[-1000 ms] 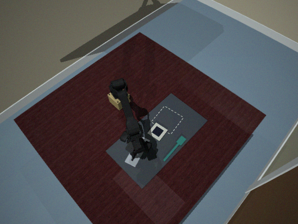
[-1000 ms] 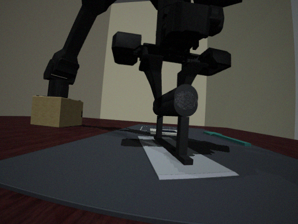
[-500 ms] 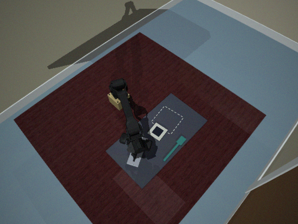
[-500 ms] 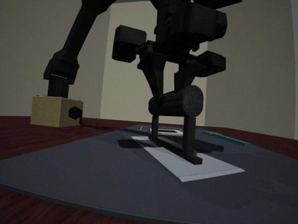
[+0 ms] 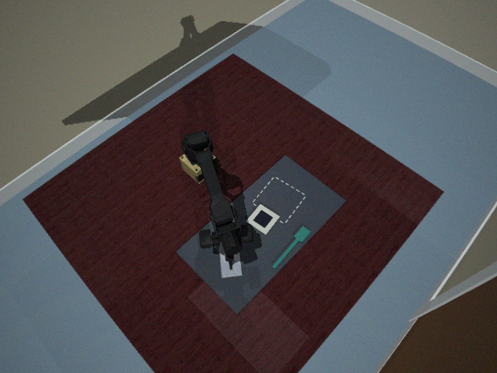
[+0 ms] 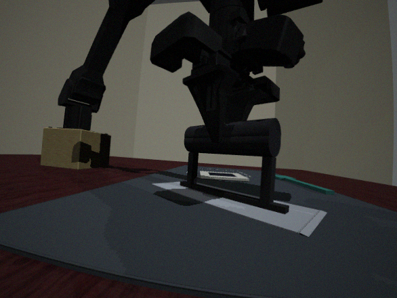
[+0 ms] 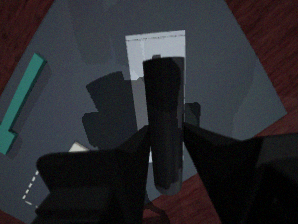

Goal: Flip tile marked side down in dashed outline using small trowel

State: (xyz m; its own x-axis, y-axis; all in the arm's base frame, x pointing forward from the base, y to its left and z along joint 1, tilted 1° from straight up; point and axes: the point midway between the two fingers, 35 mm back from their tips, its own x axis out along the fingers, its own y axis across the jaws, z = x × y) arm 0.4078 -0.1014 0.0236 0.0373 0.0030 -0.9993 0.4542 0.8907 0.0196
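Observation:
The trowel has a pale flat blade [image 5: 237, 271] [image 6: 296, 220] [image 7: 135, 52] and a thick black handle on two posts. My gripper [image 5: 229, 247] [image 6: 218, 135] [image 7: 164, 128] is shut on the handle from above. The blade lies level on the mat or just above it; I cannot tell which. The tile [image 5: 252, 219] [image 6: 206, 174] [image 7: 76, 147] lies flat, dark square mark up, ahead of the trowel. It is mostly outside the dashed outline [image 5: 304, 197] and overlaps its near edge. In the wrist view, my left finger hides most of the tile.
A teal spatula-like tool [image 5: 288, 252] [image 6: 308, 186] [image 7: 22, 95] lies on the grey mat [image 5: 314, 191] [image 6: 68, 237] [image 7: 225, 75] near its edge, beside the tile. A wooden block [image 5: 190, 167] [image 6: 61, 147] stands at the arm's base, off the mat.

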